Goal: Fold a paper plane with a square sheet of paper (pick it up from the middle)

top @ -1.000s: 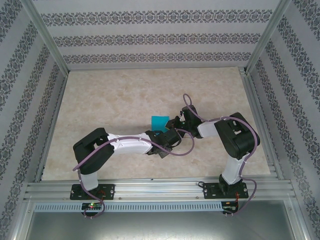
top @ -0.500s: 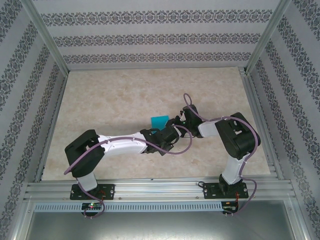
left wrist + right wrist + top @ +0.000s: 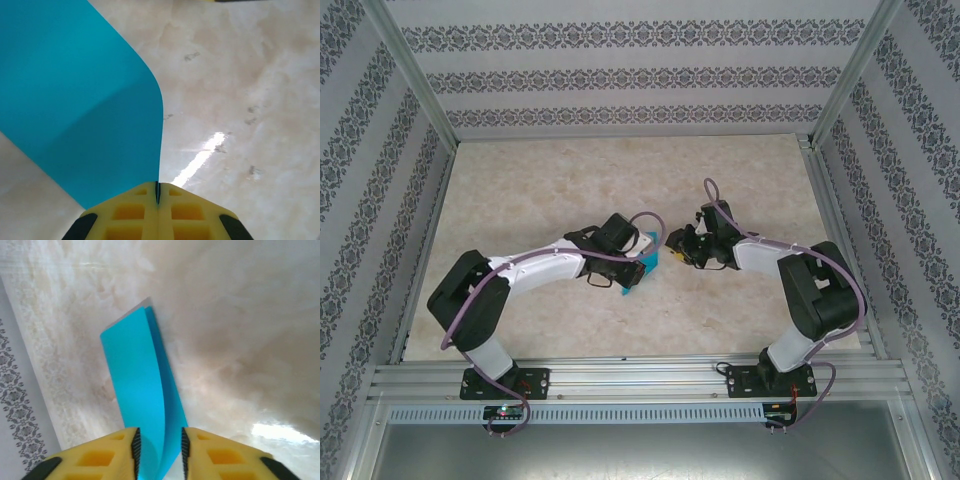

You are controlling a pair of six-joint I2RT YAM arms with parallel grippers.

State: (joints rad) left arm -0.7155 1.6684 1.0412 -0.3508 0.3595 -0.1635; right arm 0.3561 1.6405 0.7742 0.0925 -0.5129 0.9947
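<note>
The square sheet of paper (image 3: 642,268) is turquoise-blue and bent over into a loose fold, held off the table between the two grippers near the middle. My left gripper (image 3: 638,258) is shut on one edge of the paper; in the left wrist view the sheet (image 3: 75,90) fans up and left from the closed yellow fingertips (image 3: 158,192). My right gripper (image 3: 670,243) stands open, and the curved double layer of paper (image 3: 137,375) lies just beyond its fingers (image 3: 159,442). No paper plane shape shows.
The beige marble-pattern tabletop (image 3: 540,190) lies all round the paper. Aluminium frame rails (image 3: 620,378) run along the near edge, with patterned walls on the other three sides. Purple cables loop over both arms.
The left arm moved slightly forward and its gripper came round onto the paper and shut on it. The sheet, flat on the table before, now stands bent between both grippers. The right gripper shifted slightly.
</note>
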